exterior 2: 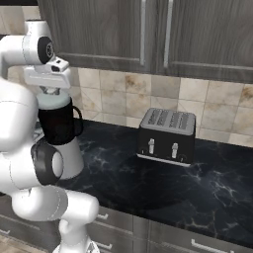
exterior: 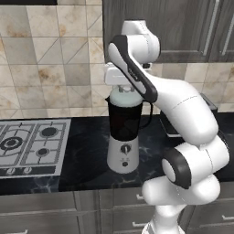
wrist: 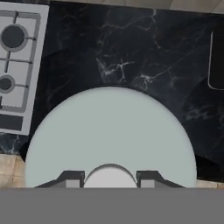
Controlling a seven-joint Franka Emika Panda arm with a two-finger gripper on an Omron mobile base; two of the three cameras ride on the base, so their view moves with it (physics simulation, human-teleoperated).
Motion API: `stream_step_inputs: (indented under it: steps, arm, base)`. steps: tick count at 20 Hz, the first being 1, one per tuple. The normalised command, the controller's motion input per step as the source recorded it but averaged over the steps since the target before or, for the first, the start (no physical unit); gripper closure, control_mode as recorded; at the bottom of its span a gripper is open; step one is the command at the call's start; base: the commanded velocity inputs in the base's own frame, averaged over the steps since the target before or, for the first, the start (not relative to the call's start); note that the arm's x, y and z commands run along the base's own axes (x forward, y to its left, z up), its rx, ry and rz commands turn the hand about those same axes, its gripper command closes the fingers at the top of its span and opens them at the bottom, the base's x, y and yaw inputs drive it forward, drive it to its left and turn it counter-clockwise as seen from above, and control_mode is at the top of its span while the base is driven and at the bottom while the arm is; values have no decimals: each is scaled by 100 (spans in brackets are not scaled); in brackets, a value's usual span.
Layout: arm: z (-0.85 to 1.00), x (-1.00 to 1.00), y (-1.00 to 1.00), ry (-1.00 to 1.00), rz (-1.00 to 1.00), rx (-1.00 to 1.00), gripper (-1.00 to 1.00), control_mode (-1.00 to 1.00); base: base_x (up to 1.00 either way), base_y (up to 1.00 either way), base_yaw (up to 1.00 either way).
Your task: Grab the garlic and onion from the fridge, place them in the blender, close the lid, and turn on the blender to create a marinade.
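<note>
We see pincer point(wrist: 110, 181) clamped on knob of lid point(wrist: 109, 131), lid seated atop blender point(exterior: 123, 132) on desk point(exterior 2: 163, 183); stove point(exterior: 29, 146) at blender's 9 o'clock, toaster point(exterior 2: 166, 136) at 3 o'clock.

Open counter between blender and toaster

Bare black marbled counter point(exterior 2: 148, 188) lies between the dark-jugged, white-based blender point(exterior: 123, 137) and black four-slot toaster point(exterior 2: 166, 136); dark wall cabinets point(exterior 2: 148, 29) overhang its back edge.
</note>
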Motion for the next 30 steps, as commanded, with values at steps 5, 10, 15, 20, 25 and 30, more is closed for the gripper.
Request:
stream_step_inputs:
  steps: [5,10,15,20,25,30]
  arm:
    - [-9,-7,0,15,0,0,100,-100]
    - [-42,-4,0,11,0,-5,100,-100]
    - [-39,-47,0,-11,-1,-4,-100,-100]
    - [-20,-2,0,-1,-2,0,-100,-100]
    - [-2,-1,0,-1,0,0,-100,-100]
    - [22,-36,0,-10,3,0,-100,-100]
  base:
    - [0,0,0]
    - [0,0,0]
    - [0,0,0]
    - [0,0,0]
    - [0,0,0]
    - [0,0,0]
